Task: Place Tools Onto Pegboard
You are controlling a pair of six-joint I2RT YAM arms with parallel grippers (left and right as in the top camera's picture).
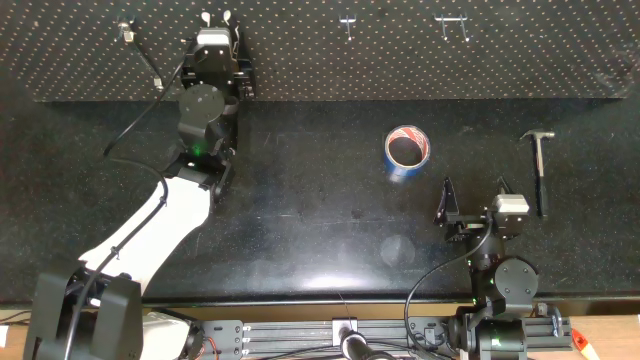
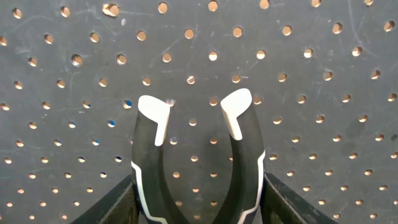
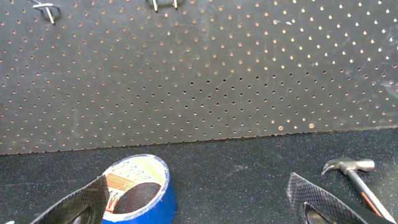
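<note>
Gripping black-and-white pliers (image 2: 147, 163) at the pegboard (image 2: 311, 68), the left pincer (image 2: 199, 208).

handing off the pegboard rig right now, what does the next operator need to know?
Left hand: shut on the pliers, up against the pegboard, not yet hung.
Right hand: open, empty, over the table.
Tape roll and hammer lie on the table.
Left to do: hang pliers, tape roll, hammer; two hooks are bare.
</note>
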